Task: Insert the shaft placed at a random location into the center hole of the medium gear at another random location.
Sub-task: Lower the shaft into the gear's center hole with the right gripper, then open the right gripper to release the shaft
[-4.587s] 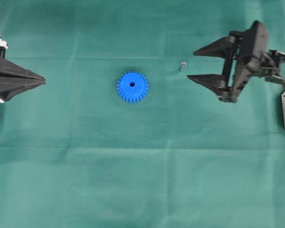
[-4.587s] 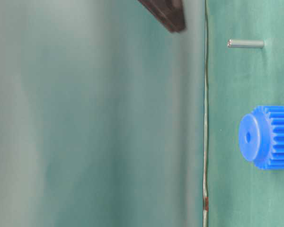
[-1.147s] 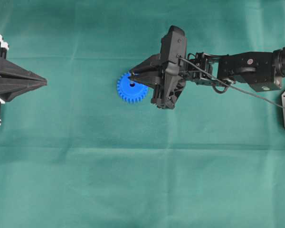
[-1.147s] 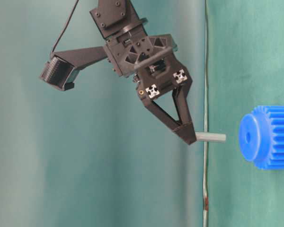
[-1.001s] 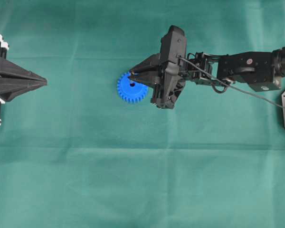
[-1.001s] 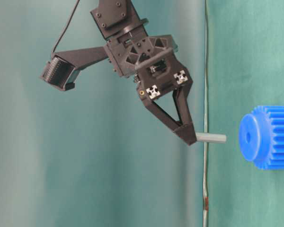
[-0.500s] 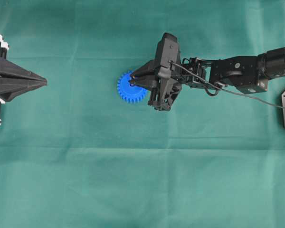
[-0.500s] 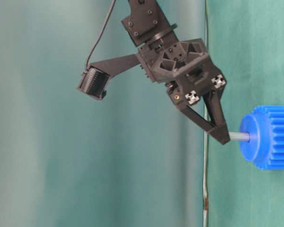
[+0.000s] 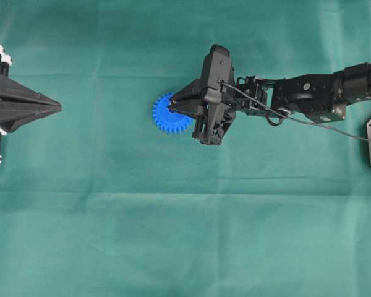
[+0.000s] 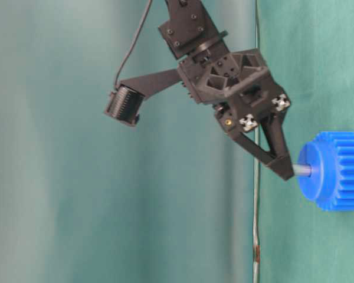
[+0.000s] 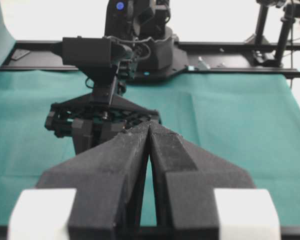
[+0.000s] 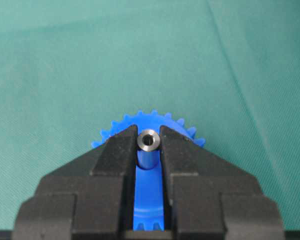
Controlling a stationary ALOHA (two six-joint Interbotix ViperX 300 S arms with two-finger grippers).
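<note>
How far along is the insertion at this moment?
Done: the right gripper has the shaft clamped and its tip is in the center hole of the medium gear. In hand: pushing it deeper; a short length shows in the table-level view. Left: seat it and release. The left gripper sits shut, idle.

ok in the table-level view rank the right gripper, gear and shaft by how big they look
Largest to smallest, as they look in that view:
1. right gripper, with its body and camera; it may sit nearer the lens, so true size is unsure
2. gear
3. shaft, only a short stub showing between fingertips and gear
</note>
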